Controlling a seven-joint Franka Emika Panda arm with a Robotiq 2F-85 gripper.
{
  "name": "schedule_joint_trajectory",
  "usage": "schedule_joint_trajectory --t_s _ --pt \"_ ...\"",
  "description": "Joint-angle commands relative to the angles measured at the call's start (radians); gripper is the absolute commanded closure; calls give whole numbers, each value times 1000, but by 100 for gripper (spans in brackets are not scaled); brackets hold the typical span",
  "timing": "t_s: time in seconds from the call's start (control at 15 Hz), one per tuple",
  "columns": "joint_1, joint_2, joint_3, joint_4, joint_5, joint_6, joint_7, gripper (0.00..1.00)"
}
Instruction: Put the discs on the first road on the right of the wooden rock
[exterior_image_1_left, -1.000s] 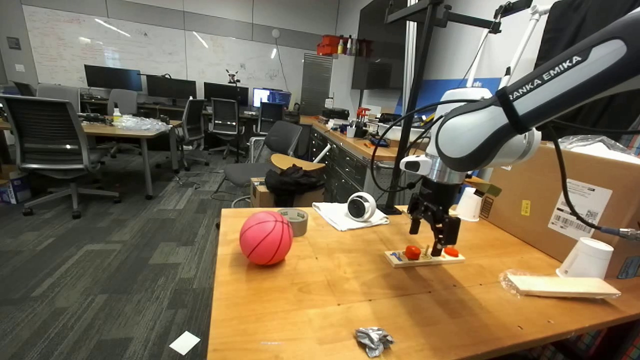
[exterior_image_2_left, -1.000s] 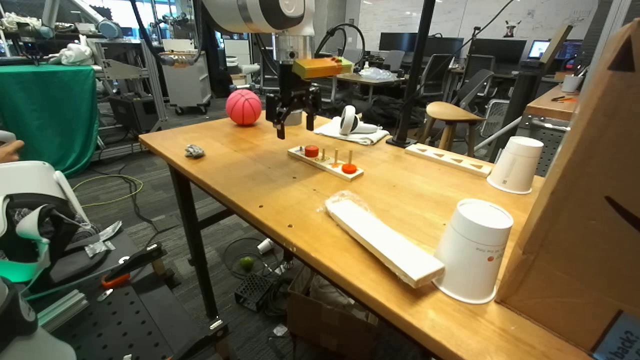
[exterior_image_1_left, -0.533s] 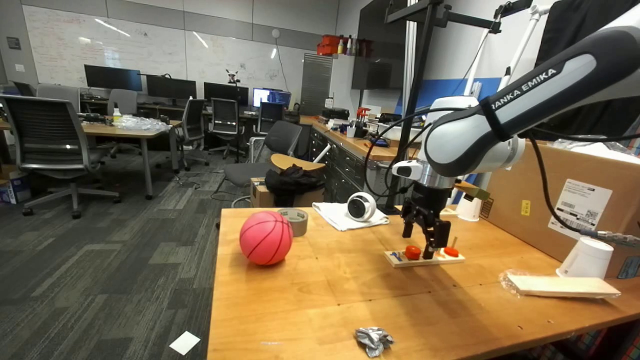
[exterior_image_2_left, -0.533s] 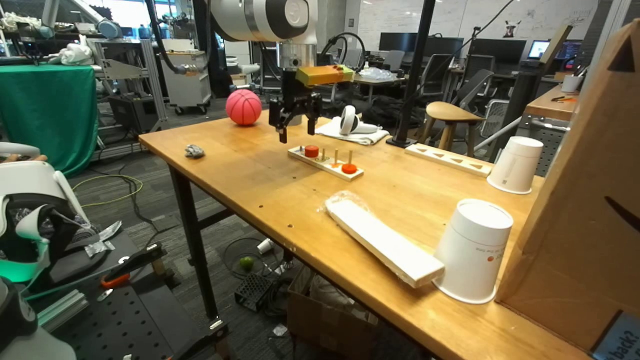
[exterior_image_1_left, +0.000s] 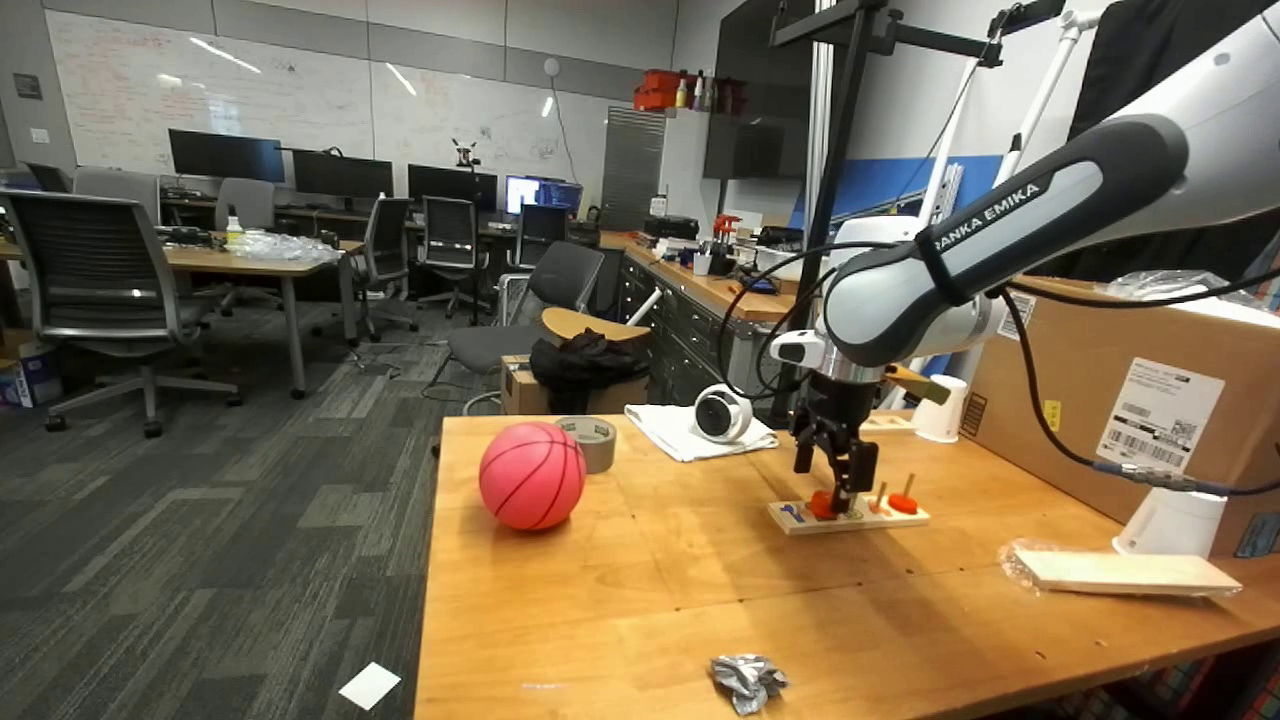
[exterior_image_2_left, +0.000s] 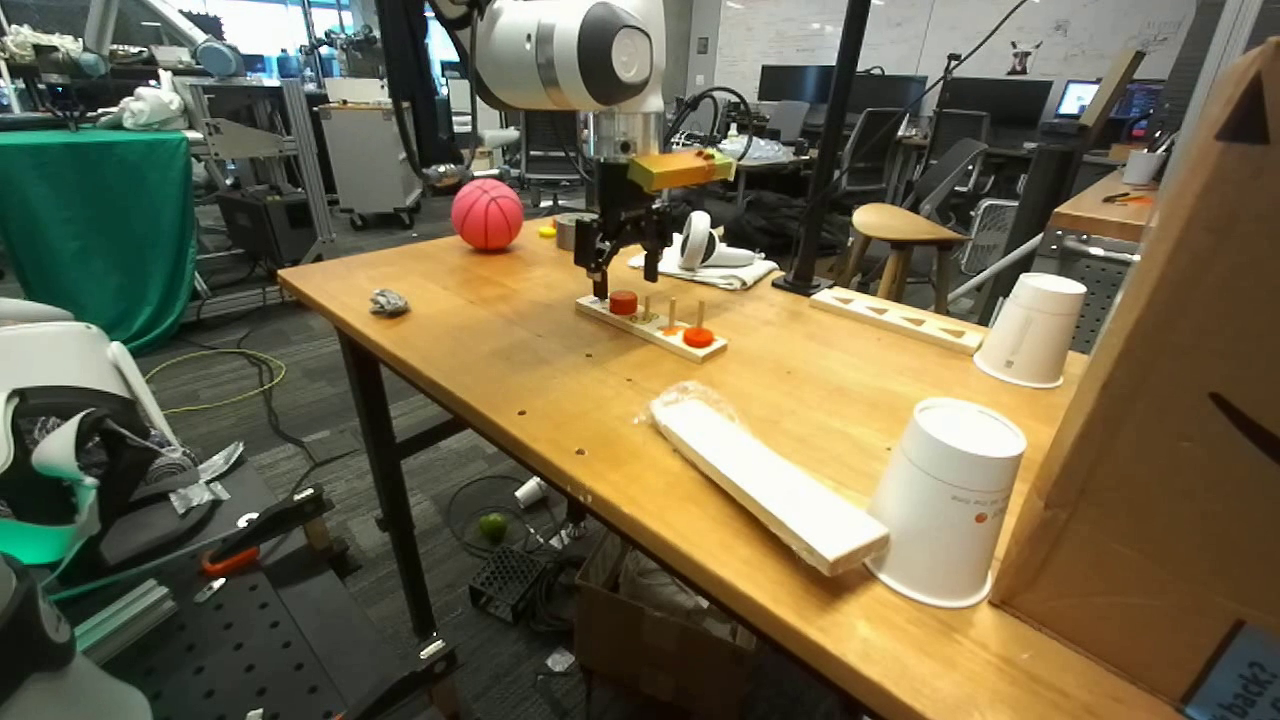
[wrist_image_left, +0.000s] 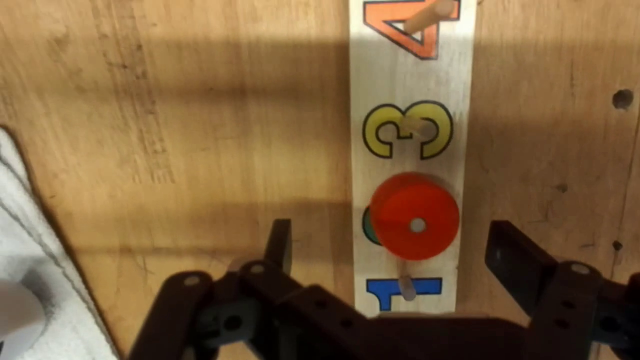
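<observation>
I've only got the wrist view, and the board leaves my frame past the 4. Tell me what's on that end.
Observer: A red disc sits around the end peg.
Operator: Now name something standing beyond that end.
Observer: An upturned cup, beside a plank.
Operator: And identify what rests on the cloth at my left edge.
Observer: A white device; in an exterior view its face shows a round dark centre.
</observation>
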Motion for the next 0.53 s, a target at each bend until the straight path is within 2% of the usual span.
schedule_joint_trajectory --t_s 0.0,0.47 --pt "-4 40 -12 69 -43 -25 21 0" --pt "-17 12 -9 51 -37 -18 23 0"
